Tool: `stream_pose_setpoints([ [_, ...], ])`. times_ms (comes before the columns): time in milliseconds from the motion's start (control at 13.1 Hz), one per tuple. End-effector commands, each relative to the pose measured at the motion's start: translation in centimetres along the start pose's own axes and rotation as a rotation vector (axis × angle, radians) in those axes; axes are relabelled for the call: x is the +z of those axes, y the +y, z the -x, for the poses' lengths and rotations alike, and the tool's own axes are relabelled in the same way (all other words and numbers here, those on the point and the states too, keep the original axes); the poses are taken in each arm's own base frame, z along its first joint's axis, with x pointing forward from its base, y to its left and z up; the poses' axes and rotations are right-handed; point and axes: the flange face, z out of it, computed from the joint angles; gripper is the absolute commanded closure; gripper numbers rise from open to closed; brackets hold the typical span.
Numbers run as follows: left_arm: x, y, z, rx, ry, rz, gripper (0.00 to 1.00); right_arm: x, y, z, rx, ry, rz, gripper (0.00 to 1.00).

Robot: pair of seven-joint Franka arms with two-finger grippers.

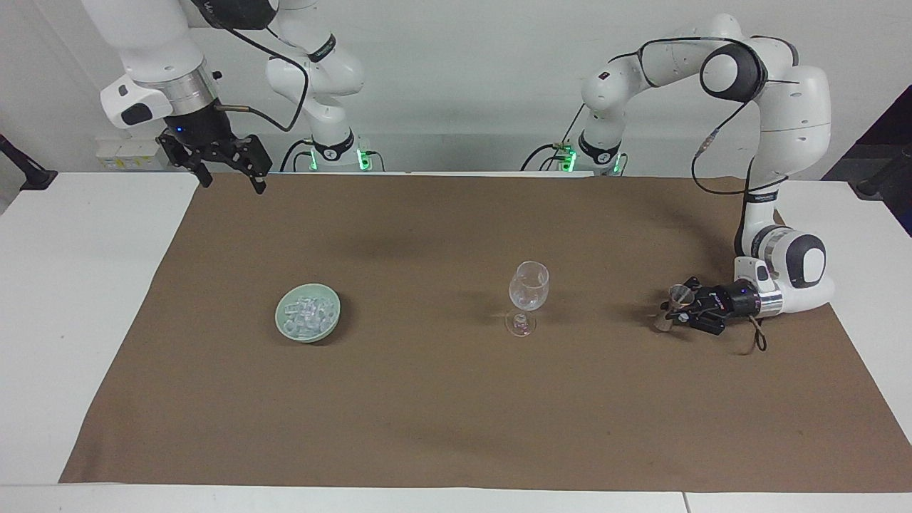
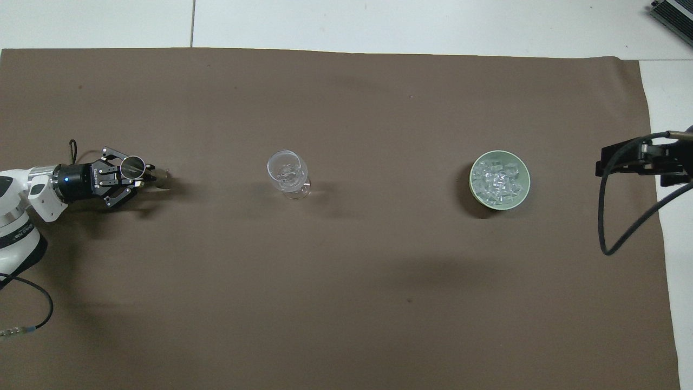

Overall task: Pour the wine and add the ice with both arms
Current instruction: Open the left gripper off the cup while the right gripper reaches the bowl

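Now | wine glass (image 1: 529, 286): clear, rounded (stemmed) | ice (image 1: 307, 312): translucent cubes

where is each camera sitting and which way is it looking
Facing view: high across the table, looking at the robots; the left arm shows whole, the right is cut off by the top edge, bases at the top, the left hand low by the small metal cup, the right hand raised over the brown cloth's corner.
Overhead view: high above the robots' end, looking steeply down; only the left hand with its wrist, and the right hand's edge, show.
Shared: cloth, wine glass, green bowl of ice, mirrored.
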Motion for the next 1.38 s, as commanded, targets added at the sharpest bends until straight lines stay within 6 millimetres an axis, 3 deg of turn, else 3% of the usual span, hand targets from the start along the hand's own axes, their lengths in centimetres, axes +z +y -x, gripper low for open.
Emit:
stream_pose_setpoints([
  [0, -1.5, 0.1, 0.8, 0.011, 0.026, -0.010, 1.00, 2.0, -0.9, -1.3, 0.000, 0.008, -0.021, 0.00],
  [230, -1.2, 0.4, 1.4, 0.003, 0.028, 0.000, 1.00, 5.4, -2.7, -3.4, -0.019, 0.007, -0.021, 0.00],
  [536, -1.3, 0.5, 1.9, -0.008, 0.034, -0.005, 0.99, 11.2, -4.8, -4.6, -0.043, 0.033, -0.025, 0.00],
  [689, -1.2, 0.5, 2.0, -0.010, 0.034, -0.006, 0.83, 14.2, -5.3, -5.2, -0.053, 0.021, -0.020, 0.00],
  [766, -1.2, 0.5, 1.9, -0.011, 0.034, -0.005, 0.72, 15.6, -5.4, -5.2, -0.053, 0.035, -0.021, 0.00],
  [842, -1.3, 0.3, 1.5, -0.009, 0.030, -0.006, 0.54, 17.2, -5.4, -5.1, -0.056, 0.042, -0.020, 0.00],
  [919, -1.5, 0.1, 1.1, -0.002, 0.026, -0.005, 0.45, 19.2, -5.4, -4.9, -0.055, 0.046, -0.020, 0.00],
  [1072, -1.6, 0.1, 0.9, 0.012, 0.024, -0.004, 0.33, 22.0, -6.5, -4.7, -0.076, 0.056, -0.018, 0.00],
  [1302, -3.7, -0.6, -1.6, 0.058, -0.041, 0.005, 0.29, 24.7, -6.7, -4.5, -0.078, 0.029, -0.011, 0.00],
])
